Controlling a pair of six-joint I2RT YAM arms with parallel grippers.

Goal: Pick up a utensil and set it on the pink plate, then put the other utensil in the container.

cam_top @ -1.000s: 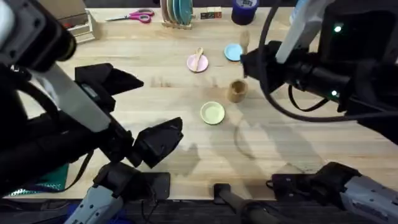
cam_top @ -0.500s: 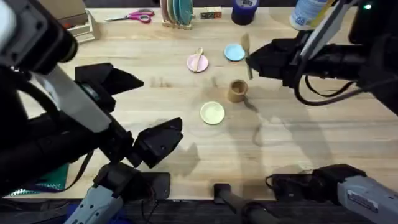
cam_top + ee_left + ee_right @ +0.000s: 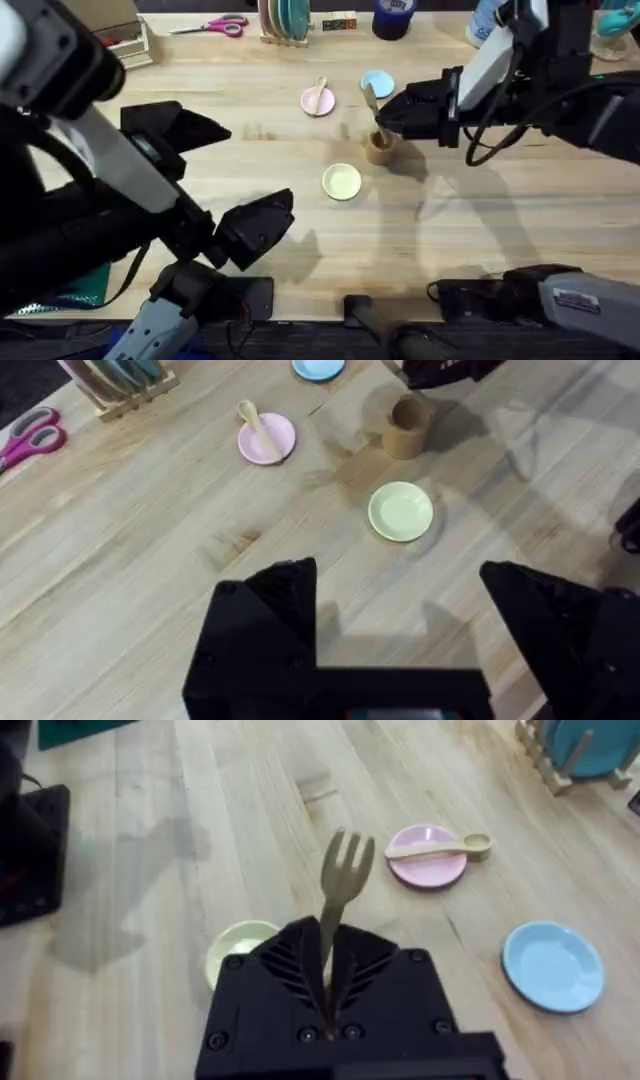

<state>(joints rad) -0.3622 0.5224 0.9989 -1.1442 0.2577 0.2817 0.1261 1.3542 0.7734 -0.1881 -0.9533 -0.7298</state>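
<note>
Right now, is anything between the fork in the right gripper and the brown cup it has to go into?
Nothing visible. The right gripper holds the fork just above the cup, whose opening looks clear. The spoon lies on the pink plate, off to the side.

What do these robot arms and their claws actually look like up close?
Both arms mix black joint blocks with white links. The right arm carries looping black cables and small green lights. The left gripper has two broad, blocky black fingers. The right gripper is a black boxy body with screws and ribbed black finger pads.
</note>
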